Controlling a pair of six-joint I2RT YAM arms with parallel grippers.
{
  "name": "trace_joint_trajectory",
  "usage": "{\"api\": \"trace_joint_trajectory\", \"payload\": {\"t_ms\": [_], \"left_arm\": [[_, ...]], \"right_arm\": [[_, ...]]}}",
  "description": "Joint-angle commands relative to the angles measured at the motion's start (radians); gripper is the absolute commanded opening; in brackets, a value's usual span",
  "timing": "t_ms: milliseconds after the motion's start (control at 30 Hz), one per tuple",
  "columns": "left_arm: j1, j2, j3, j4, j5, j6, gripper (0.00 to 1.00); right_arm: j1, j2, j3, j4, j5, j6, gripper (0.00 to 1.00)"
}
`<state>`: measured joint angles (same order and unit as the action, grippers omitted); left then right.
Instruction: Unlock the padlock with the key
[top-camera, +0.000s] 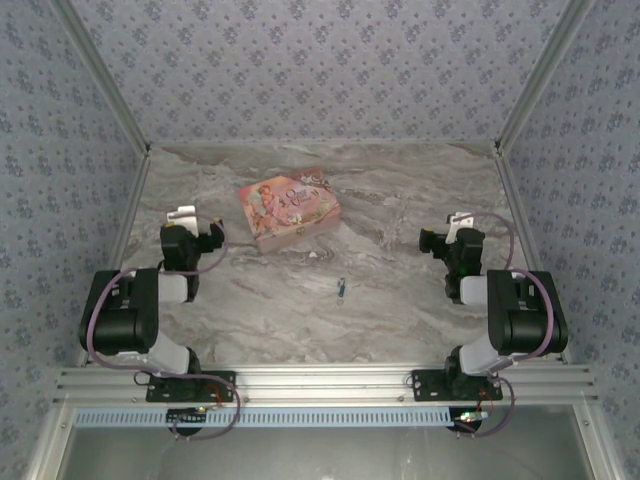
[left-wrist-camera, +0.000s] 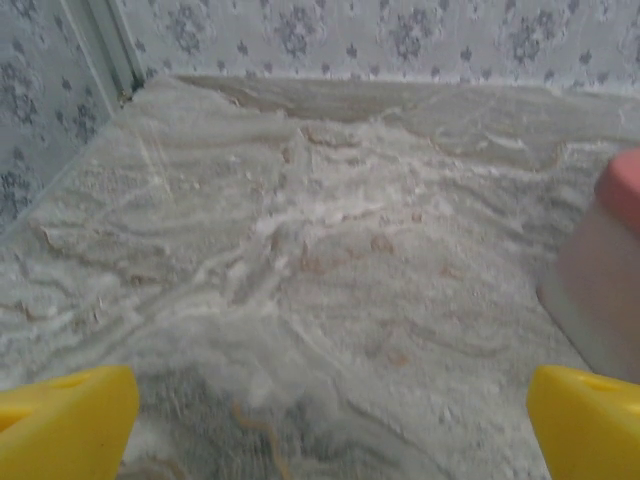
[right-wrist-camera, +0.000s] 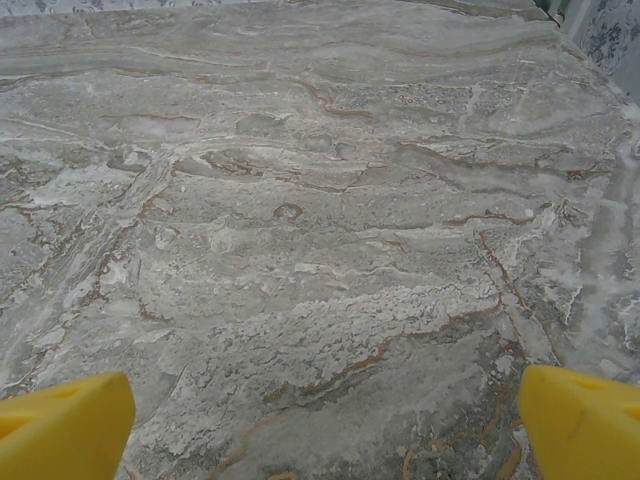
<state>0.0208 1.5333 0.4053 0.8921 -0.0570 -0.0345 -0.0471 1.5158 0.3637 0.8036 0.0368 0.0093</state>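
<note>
Top external view gives the padlock (top-camera: 341, 289) as a tiny dark speck, its detail unreadable. It lies on the grey marbled tabletop (top-camera: 400, 180) nearer the arms than the pink box (top-camera: 288, 210), with patterned walls (top-camera: 320, 60) around. The left tool (left-wrist-camera: 325, 425) and right tool (right-wrist-camera: 325, 425) both gape wide, empty.

The tabletop (top-camera: 400, 210) lies open on most sides — only the box (top-camera: 289, 212) stands in the way, left of centre; the padlock (top-camera: 341, 289) has free room around.
</note>
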Motion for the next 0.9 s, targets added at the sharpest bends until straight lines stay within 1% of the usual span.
{"api": "trace_joint_trajectory", "payload": {"t_ms": [0, 867], "left_arm": [[0.007, -0.001, 0.007, -0.079, 0.025, -0.002, 0.99], [0.006, -0.001, 0.006, -0.076, 0.025, -0.002, 0.99]], "right_arm": [[0.014, 0.005, 0.022, -0.001, 0.013, -0.024, 1.00], [0.020, 0.006, 0.027, -0.006, 0.020, -0.028, 1.00]]}}
